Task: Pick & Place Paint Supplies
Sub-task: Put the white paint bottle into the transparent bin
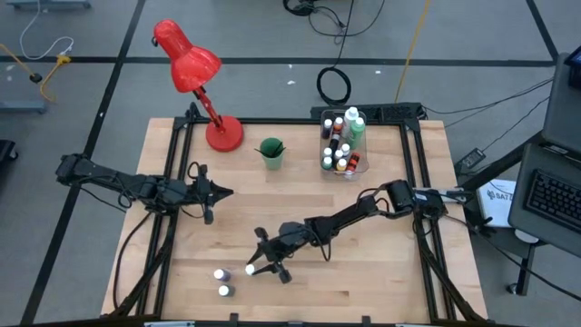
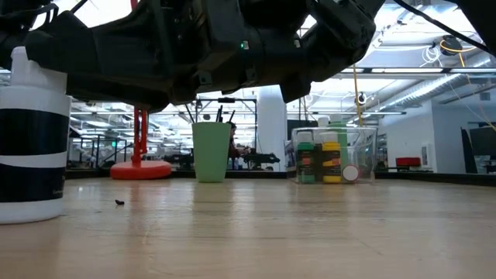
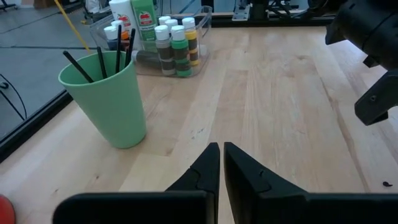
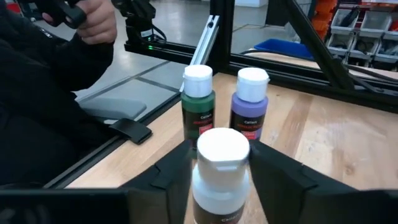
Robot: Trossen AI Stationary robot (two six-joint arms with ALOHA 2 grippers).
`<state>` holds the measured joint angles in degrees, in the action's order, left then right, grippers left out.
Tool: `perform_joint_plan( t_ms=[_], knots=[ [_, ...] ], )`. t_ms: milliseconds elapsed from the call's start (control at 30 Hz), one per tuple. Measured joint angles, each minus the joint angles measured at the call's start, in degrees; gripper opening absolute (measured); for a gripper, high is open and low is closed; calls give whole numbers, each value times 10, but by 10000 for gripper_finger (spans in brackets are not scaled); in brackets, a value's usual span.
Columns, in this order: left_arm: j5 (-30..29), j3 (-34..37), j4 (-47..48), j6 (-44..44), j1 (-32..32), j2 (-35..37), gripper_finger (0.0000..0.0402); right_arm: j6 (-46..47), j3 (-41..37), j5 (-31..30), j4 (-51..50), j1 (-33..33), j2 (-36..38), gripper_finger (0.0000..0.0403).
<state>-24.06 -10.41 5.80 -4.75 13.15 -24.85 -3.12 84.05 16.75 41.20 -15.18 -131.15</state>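
Near the table's front, my right gripper (image 1: 254,269) (image 4: 221,177) is closing around a pale paint bottle with a white cap (image 4: 222,152) (image 1: 248,270). Just beyond it, a green bottle (image 4: 198,106) and a purple bottle (image 4: 250,106) stand upright on their bases, toward the near left corner (image 1: 221,282). The pale bottle (image 2: 31,139) stands on the wood close to the low camera. At the table's left, my left gripper (image 1: 227,192) (image 3: 221,155) hangs shut over bare wood with nothing between its fingers. My right gripper has the pale bottle's cap (image 4: 198,180) between its two fingers, one on each side. The fingers come nearly level from the table's right side. The bottle stands upright; its base is below the fingers.
A green cup (image 1: 270,151) (image 3: 106,99) holding dark brushes stands at the back middle. At the back right, a clear bin (image 1: 343,145) (image 2: 333,155) is full of paint bottles. A red desk lamp (image 1: 204,91) occupies the back left. A person's hand (image 4: 93,25) shows beyond the table.
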Motion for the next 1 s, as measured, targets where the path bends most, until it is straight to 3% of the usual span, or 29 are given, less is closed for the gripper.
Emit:
perform_joint_plan(
  t_ms=[167, 367, 467, 600, 733, 867, 1000],
  knots=[
    [0, 0, 0, -1, 0, 0, 26, -6, 0, 5, -7, 6, 0, 101],
    [1, 0, 2, -9, 0, 0, 26, -11, -1, 32, -17, 23, 14, 101],
    [1, 0, 4, -12, 0, 0, 26, -23, -1, 31, -45, 39, 54, 101],
    [1, 0, 5, -14, 0, 0, 26, -61, -1, 23, -159, 63, 152, 103],
    [1, 0, 9, -18, 0, 0, 26, -112, -1, -45, -290, 82, 268, 102],
    [2, 0, 13, -18, 0, 0, 26, -153, -3, -155, -390, 91, 378, 102],
    [2, 0, 17, -19, 0, 0, 26, -159, -61, -205, -420, 111, 494, 102]
  ],
)
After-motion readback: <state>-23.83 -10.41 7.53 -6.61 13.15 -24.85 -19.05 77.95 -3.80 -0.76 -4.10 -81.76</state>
